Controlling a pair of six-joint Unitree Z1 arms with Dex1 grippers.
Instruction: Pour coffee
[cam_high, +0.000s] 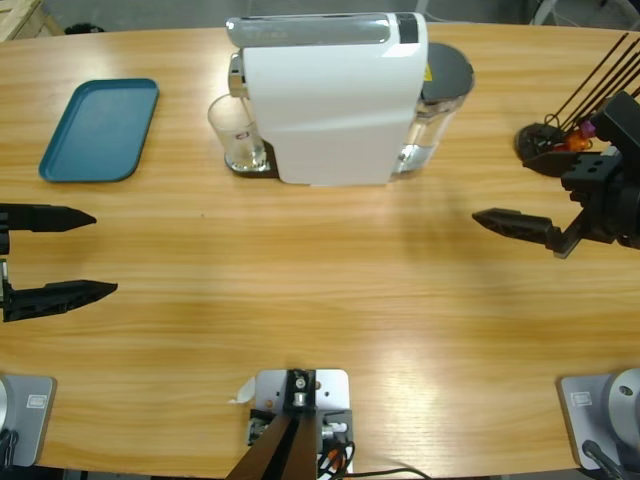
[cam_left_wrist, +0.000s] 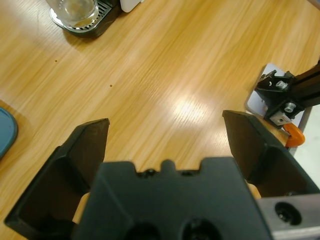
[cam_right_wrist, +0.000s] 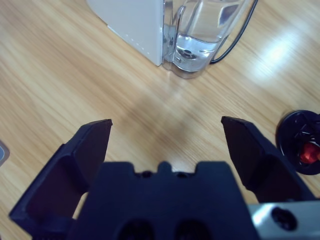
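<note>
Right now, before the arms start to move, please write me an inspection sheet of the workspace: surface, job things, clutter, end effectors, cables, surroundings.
Surface: long light wooden table, a few small dark specks seen in the left wrist view.
Job's things: small clear glass tumbler upright on the drip tray of the white boxy coffee machine; no coffee visible in it. Clear water tank at the machine's back.
Clutter: flat teal plastic tray, bare; black round capsule holder with thin wire rods, orange and purple capsules at its base.
End effectors: left end effector open, holding nothing; right end effector open, holding nothing.
Cables: black cable by the tank.
Surroundings: grey floor past the table's far edge, with a wooden corner and metal legs.
</note>
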